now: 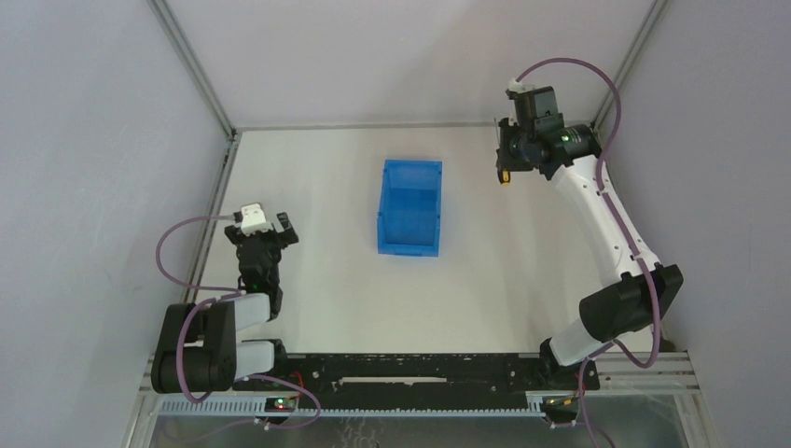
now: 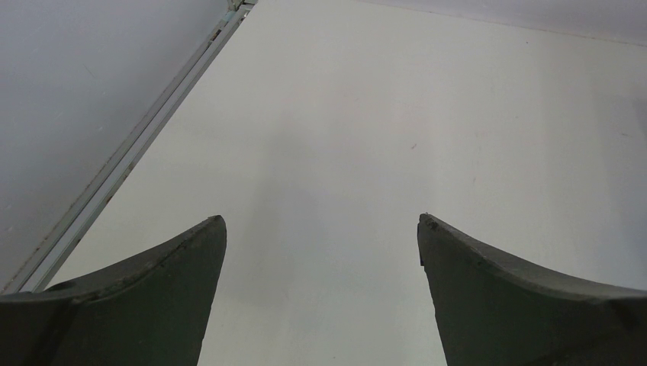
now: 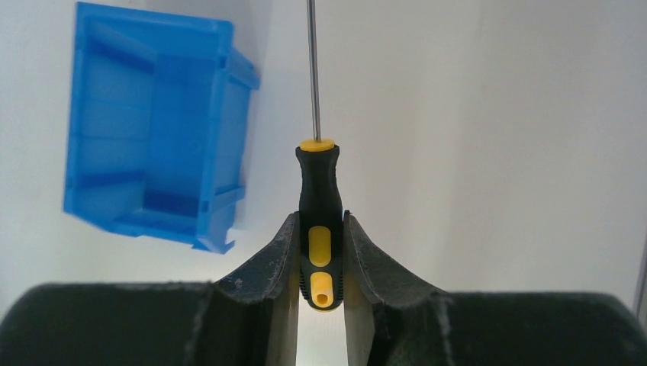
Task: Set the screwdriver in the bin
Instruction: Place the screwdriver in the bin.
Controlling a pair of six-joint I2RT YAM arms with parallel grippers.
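Right gripper [image 3: 320, 218] clamps the screwdriver [image 3: 318, 179] handle, apart from the bin [image 3: 114, 130].

the screwdriver [image 3: 319, 191] is right of the bin [image 3: 226, 99].

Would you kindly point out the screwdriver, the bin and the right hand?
screwdriver [image 3: 319, 187], right wrist view, on its black handle.
bin [image 3: 107, 114], right wrist view, on its inner side wall.
right hand [image 3: 320, 217], right wrist view, midway between its fingertips.

Bright, even, diffuse light fills all three views. The white surface [image 1: 326, 289] carries only faint, soft-edged shadows: a pale one beside the bin [image 3: 152, 122], another ahead of the left tool [image 2: 321, 217]. Its near fingers [image 2: 152, 290] look slightly soft.
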